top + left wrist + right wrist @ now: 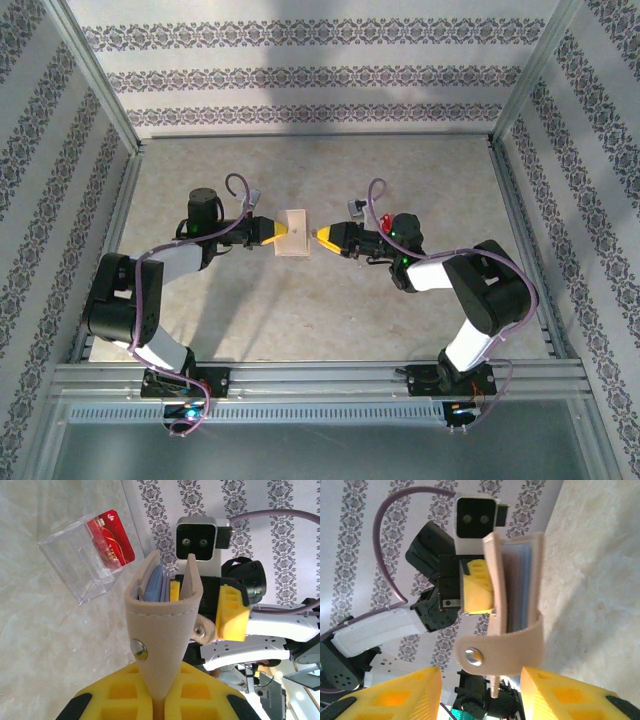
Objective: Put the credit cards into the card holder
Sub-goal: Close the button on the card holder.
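Observation:
The tan card holder (295, 235) hangs above the table's middle, with my left gripper (274, 233) shut on its folded edge. In the left wrist view the card holder (162, 615) stands up from the yellow fingers (125, 690), its mouth slightly spread over grey-blue pockets. My right gripper (321, 236) faces it from the right and is open. In the right wrist view the card holder's closing tab (505, 652), with its metal snap, lies between the right fingers (395, 695). One red credit card (112, 537) stands inside a clear plastic case (82, 562) on the table.
The clear case stands on the beige tabletop to the right of the card holder, close to the right arm (470, 290). Patterned walls and metal rails (320, 378) enclose the table. The two arms meet at the middle.

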You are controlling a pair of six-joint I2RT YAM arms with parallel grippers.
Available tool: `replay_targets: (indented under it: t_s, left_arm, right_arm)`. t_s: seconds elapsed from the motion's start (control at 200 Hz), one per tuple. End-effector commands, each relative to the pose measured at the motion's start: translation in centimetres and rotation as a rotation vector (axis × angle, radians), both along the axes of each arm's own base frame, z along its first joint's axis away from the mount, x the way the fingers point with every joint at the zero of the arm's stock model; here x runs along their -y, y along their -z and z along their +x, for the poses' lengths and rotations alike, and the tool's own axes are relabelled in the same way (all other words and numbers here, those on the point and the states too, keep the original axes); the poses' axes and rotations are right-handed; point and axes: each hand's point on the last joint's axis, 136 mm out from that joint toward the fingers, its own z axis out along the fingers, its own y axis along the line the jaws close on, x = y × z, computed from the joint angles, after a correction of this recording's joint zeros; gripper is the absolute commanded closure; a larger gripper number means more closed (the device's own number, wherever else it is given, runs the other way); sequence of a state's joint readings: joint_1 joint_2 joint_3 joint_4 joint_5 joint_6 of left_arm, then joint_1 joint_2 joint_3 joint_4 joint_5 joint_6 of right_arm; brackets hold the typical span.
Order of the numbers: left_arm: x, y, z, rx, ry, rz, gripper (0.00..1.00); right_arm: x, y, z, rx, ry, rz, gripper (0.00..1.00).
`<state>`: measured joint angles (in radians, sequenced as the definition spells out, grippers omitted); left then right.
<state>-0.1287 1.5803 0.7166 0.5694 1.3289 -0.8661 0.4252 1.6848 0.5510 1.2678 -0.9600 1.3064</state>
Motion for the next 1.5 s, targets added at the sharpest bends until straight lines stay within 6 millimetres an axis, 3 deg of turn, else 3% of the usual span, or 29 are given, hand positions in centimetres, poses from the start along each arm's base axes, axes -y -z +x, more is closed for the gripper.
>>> replay_targets:
  t_s: [0.0,0.2,0.46,0.71,0.874,1.164,1.384,1.494]
  left_arm:
    - [-0.1,-2.8,-0.4,0.105,0.02,-0.023,1.0]
    - [0.5,-3.4,-1.2,0.119,0.053,-0.031,1.0]
    - [0.8,-2.8,-1.1,0.106,0.055,-0.022,1.0]
    - [1.1,-2.6,-1.2,0.099,0.059,-0.018,1.0]
    - [1.1,-2.6,-1.2,0.1,0.059,-0.018,1.0]
    - [1.1,-2.3,-1.4,0.117,0.065,-0.009,1.0]
    - [1.1,-2.3,-1.2,0.115,0.064,-0.01,1.0]
    - [1.1,-2.6,-1.3,0.117,0.065,-0.016,1.0]
  right_arm:
    - [1.1,0.0,-0.1,0.049,0.015,-0.014,0.54]
    - [0.2,-1.4,-0.2,0.084,-0.018,-0.005,0.52]
    - [-1.8,-3.6,-0.8,0.126,-0.076,0.061,0.55]
    - [-3.4,-3.4,-0.9,0.119,-0.109,0.066,0.61]
    - [-4.4,-3.1,-0.9,0.117,-0.13,0.064,0.6]
    - [-3.6,-1.9,-0.6,0.091,-0.1,0.024,0.61]
    - [-1.1,-1.4,-1.1,0.104,-0.052,-0.05,0.54]
    - [-1.0,-0.9,-1.3,0.101,-0.059,-0.072,0.51]
